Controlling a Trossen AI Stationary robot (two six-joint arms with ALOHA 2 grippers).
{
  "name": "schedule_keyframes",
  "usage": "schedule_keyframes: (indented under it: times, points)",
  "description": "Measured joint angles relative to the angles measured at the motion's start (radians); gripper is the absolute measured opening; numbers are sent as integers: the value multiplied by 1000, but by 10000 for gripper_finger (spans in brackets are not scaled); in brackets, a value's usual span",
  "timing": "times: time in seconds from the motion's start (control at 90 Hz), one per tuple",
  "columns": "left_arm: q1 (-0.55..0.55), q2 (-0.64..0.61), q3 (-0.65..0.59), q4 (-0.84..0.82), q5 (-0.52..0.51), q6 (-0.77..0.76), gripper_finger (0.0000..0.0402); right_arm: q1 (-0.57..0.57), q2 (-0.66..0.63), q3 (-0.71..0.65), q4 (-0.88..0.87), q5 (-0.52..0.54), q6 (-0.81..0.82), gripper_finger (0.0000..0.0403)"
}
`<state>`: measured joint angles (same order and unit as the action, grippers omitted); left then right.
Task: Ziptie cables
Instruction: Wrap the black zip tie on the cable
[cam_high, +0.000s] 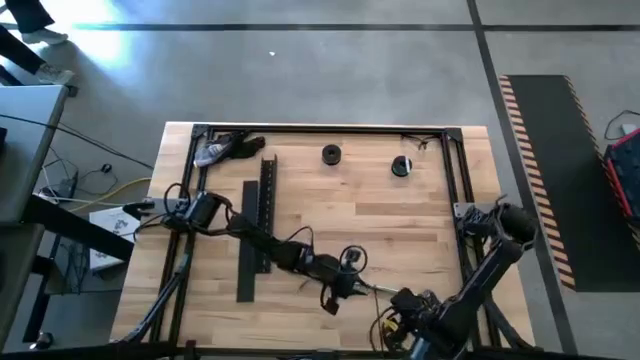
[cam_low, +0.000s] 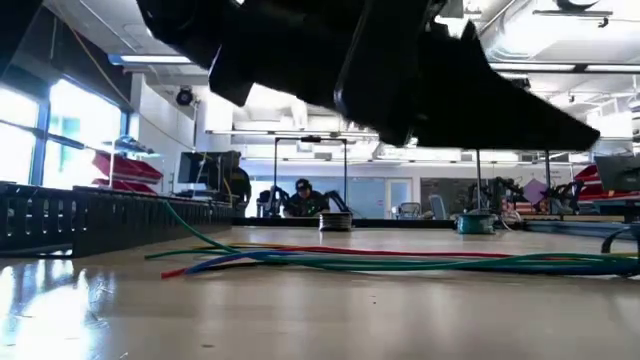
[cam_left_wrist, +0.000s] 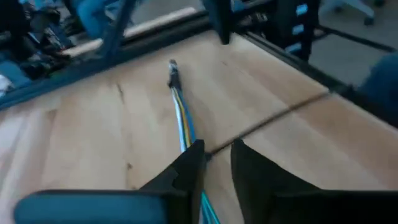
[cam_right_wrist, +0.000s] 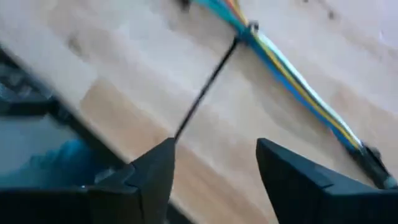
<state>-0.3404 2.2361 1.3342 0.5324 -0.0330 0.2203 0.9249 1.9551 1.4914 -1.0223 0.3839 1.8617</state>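
The cables (cam_left_wrist: 180, 115) are a thin bundle of blue, yellow, green and red wires lying flat along the table (cam_low: 400, 262). A thin black zip tie (cam_right_wrist: 208, 87) meets the bundle at a small head (cam_right_wrist: 252, 28), and its tail runs straight across the wood. My left gripper (cam_left_wrist: 217, 158) hovers over the bundle near the table's front middle (cam_high: 338, 288). It is open by a narrow gap, and the wires pass beneath one finger. My right gripper (cam_right_wrist: 214, 162) stands wide open just to its right (cam_high: 400, 300), above the tail's free end.
A long black slotted channel (cam_high: 255, 240) lies left of centre, running near to far. Two small rolls (cam_high: 331, 154) (cam_high: 401, 166) stand near the far edge, and dark clutter (cam_high: 225, 148) sits in the far left corner. A black frame rail (cam_high: 330, 128) borders the table.
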Motion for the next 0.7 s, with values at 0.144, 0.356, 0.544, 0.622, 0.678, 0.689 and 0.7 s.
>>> schedule_keyframes:
  times: [0.144, 0.356, 0.544, 0.622, 0.678, 0.689, 0.7]
  points:
    - [1, 0, 0, 21, -3, 14, 106, -42, 60, 0, 23, 30, -23, 210]
    - [5, 0, 1, 29, -2, 45, 113, -88, 108, 0, 34, 22, -80, 161]
    - [6, 0, 1, 58, 0, 42, 113, -100, 112, 0, -26, -47, -114, 37]
    - [6, 0, 1, 50, 2, 45, 113, -101, 113, 0, -48, -56, -140, 10]
    - [8, 0, 0, 50, 3, 49, 113, -101, 112, 0, -58, -67, -161, 10]
    - [8, 0, 0, 51, 3, 50, 113, -102, 112, 0, -60, -69, -166, 10]
    - [8, 0, 0, 51, 3, 52, 113, -102, 112, 0, -61, -72, -171, 10]
